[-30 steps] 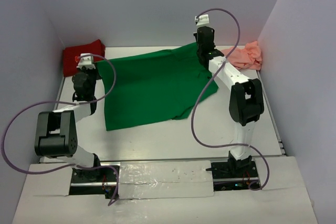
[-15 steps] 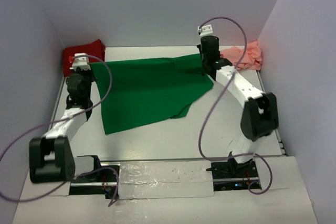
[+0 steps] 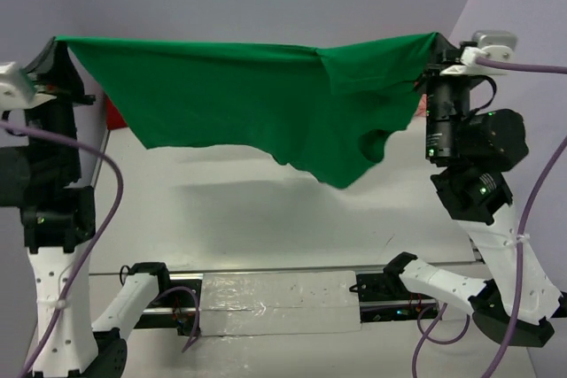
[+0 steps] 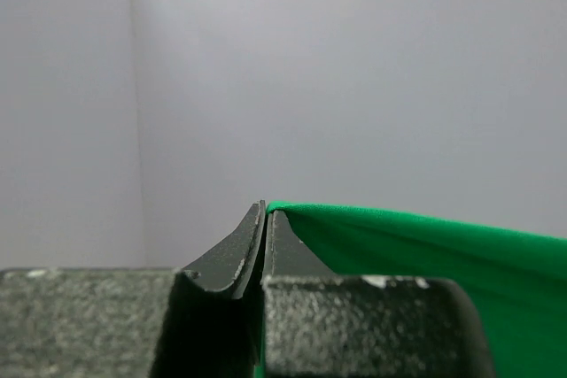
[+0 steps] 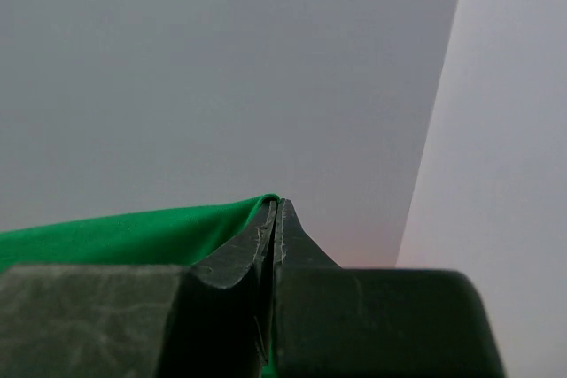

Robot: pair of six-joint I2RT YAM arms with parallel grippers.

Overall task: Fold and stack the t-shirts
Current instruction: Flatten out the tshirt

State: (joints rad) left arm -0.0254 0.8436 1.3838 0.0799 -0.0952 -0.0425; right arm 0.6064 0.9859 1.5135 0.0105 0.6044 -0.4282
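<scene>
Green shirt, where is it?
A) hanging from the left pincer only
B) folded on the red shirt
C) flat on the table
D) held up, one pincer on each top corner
D: the green shirt hangs spread between the left pincer and the right pincer, each shut on a top corner, with its lower edge above the table.

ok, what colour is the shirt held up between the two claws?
It's a plain bright green cotton t-shirt, no pattern; clearest in the top external view.
</scene>
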